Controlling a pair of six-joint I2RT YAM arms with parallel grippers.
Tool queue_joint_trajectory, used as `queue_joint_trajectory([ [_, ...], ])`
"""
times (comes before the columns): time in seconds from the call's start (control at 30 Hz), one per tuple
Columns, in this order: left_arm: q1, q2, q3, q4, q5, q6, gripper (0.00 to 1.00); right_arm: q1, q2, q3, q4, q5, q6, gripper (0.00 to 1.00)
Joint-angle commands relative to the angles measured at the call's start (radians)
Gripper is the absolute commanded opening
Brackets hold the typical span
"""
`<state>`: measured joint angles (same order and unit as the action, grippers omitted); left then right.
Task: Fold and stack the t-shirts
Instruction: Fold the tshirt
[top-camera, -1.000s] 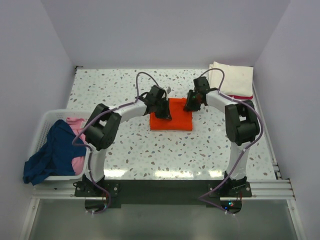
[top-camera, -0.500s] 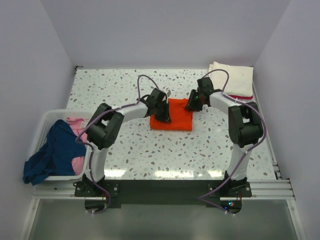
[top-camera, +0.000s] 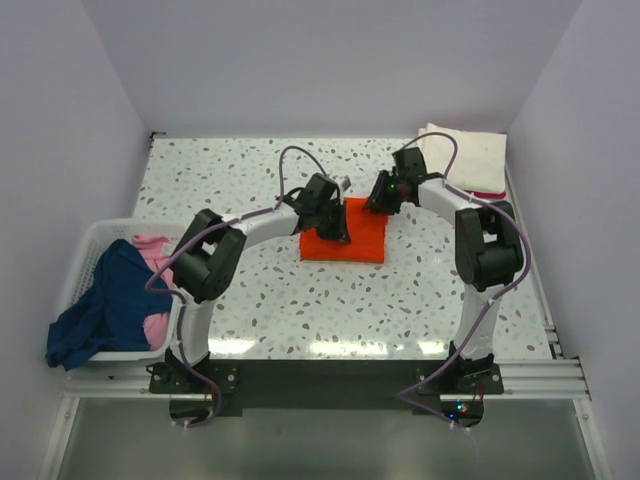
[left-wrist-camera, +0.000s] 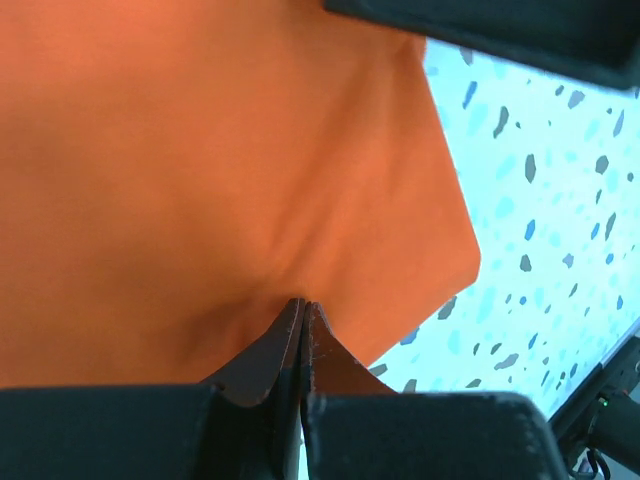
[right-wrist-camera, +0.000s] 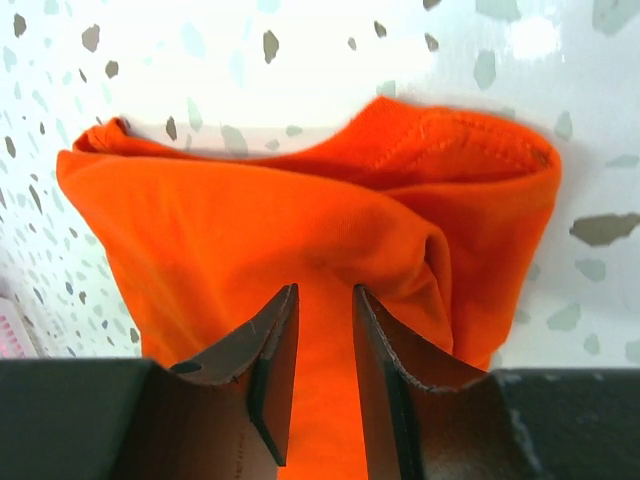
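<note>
Starting at the left: a white basket (top-camera: 95, 235) at the table (top-camera: 230, 170) edge holds a navy t-shirt (top-camera: 100, 305), draped over its near rim, with a pink t-shirt (top-camera: 152, 250) under it. Mid-table lies the orange t-shirt (top-camera: 350, 245), folded into a rectangle. Left gripper (top-camera: 335, 228) is over its left half, jaws pressed together, tips touching the cloth. Right gripper (top-camera: 383, 195) is at the shirt's far right corner, jaws a narrow gap apart with orange cloth showing between; clamped or not, cannot tell. Far right corner: cream-white t-shirt (top-camera: 470, 158) folded atop a red t-shirt (top-camera: 485, 193).
</note>
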<state>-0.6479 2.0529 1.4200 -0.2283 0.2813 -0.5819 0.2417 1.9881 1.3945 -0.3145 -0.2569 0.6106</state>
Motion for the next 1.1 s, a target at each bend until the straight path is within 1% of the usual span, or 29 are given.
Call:
queue_joint_trajectory([
  [0.0, -0.027, -0.024, 0.022, 0.044, 0.03, 0.013, 0.04, -0.012, 0.044, 0.069, 0.04, -0.027, 0.018, 0.32],
  [0.27, -0.048, 0.029, -0.013, 0.064, 0.027, 0.004, 0.02, -0.07, 0.169, 0.121, 0.037, -0.031, 0.02, 0.31],
  [0.5, -0.068, 0.047, -0.032, 0.063, 0.021, 0.008, 0.02, -0.097, 0.212, 0.165, 0.037, -0.146, 0.014, 0.33],
  [0.57, -0.07, 0.049, -0.039, 0.063, 0.021, 0.007, 0.02, -0.096, 0.206, 0.167, 0.037, -0.154, 0.014, 0.34],
  [0.63, -0.071, 0.046, -0.049, 0.067, 0.021, 0.005, 0.02, -0.097, 0.183, 0.169, 0.034, -0.154, 0.006, 0.36],
  [0.8, -0.072, 0.001, -0.029, 0.064, 0.013, 0.022, 0.04, -0.101, 0.101, 0.176, 0.008, -0.15, -0.015, 0.45],
  [0.93, -0.061, -0.031, 0.016, 0.06, 0.013, 0.037, 0.08, -0.111, -0.009, 0.155, -0.008, -0.136, -0.032, 0.53],
  [1.07, -0.042, -0.074, 0.025, 0.064, 0.021, 0.034, 0.13, -0.117, -0.095, 0.083, -0.027, -0.088, -0.064, 0.58],
])
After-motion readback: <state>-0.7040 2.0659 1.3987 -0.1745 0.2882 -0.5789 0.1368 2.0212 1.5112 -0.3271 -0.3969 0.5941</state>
